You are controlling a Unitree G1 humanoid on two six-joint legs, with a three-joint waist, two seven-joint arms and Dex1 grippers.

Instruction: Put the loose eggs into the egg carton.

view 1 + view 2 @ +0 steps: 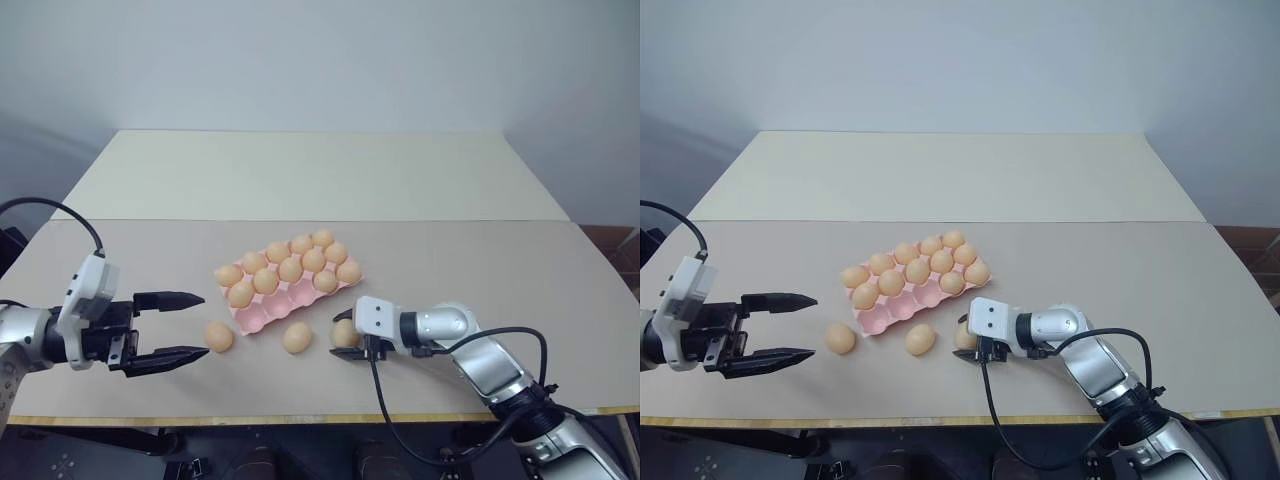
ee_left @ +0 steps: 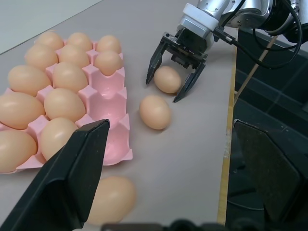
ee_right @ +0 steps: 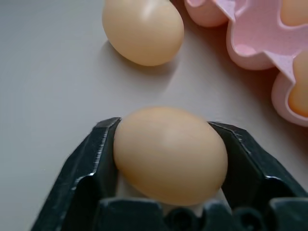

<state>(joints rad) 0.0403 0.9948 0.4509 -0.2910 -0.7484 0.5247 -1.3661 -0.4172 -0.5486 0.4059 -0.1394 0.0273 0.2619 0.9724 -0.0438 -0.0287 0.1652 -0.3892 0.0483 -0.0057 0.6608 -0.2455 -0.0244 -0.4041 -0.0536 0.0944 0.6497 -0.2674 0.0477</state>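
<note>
beige table (image 1: 480, 270): pink egg carton (image 1: 262, 318) mostly filled; right hand (image 3: 168, 159) clamps one loose egg (image 3: 171, 154); left hand (image 1: 190, 326) gapes.

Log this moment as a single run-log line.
right gripper: fingers closed around a loose egg on the table | left gripper: open, holding nothing | two more eggs loose | egg carton: front cups unfilled

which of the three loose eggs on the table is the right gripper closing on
The rightmost egg, sitting between the right gripper's fingers; the other two lie untouched to its left.
</note>
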